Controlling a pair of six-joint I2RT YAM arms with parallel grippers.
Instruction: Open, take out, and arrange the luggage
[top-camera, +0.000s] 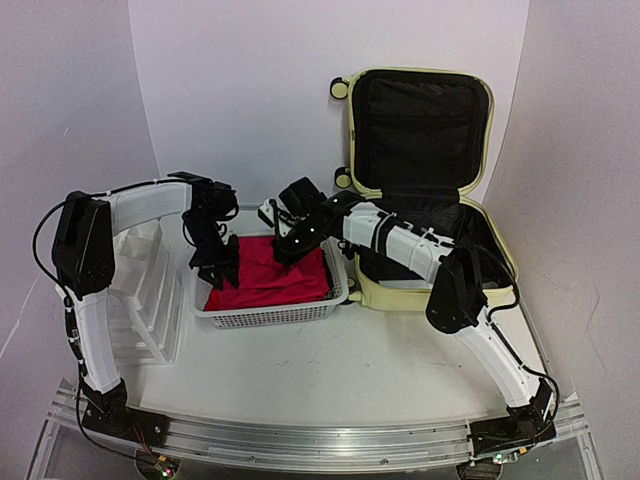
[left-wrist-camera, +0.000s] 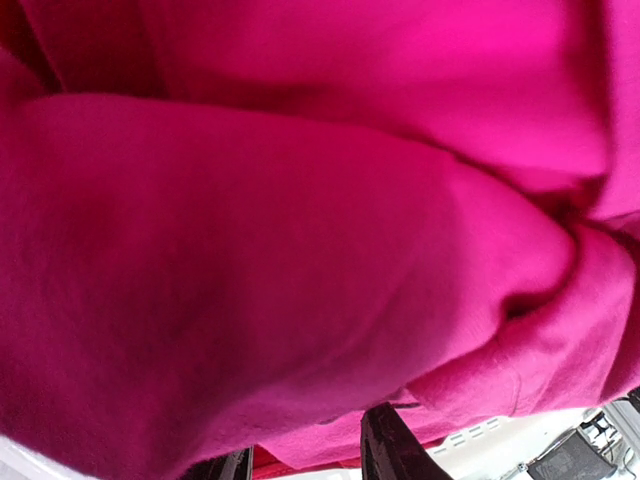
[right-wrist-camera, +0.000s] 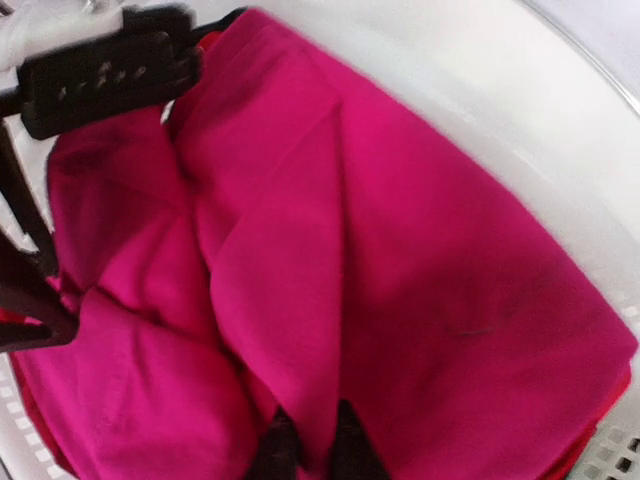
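Okay, from my station the luggage (top-camera: 420, 130) sits at the back right of the table. It is open, with its lid standing upright against the backdrop and the black lining showing. Neither gripper is in it. Both are down in the white mesh basket (top-camera: 270, 317) just to the suitcase's left, working a magenta cloth (top-camera: 270, 270).

The right gripper (right-wrist-camera: 312, 452) is the nearer of the two. It sits over the middle of the basket, close to the case's front left edge, and its arm crosses in front of the lower shell. On its wrist view I see the two fingertips drawn close together with a fold of the cloth pinched between them.

The left gripper (top-camera: 215, 268) is at the basket's far left end, so the whole basket lies between it and the luggage. Its fingers (left-wrist-camera: 390, 445) show only at their bases. The cloth is bunched right over the tips, so I cannot tell whether they clamp it or only press into it.

A white drawer organiser (top-camera: 150, 290) stands left of the basket, beside the left arm.
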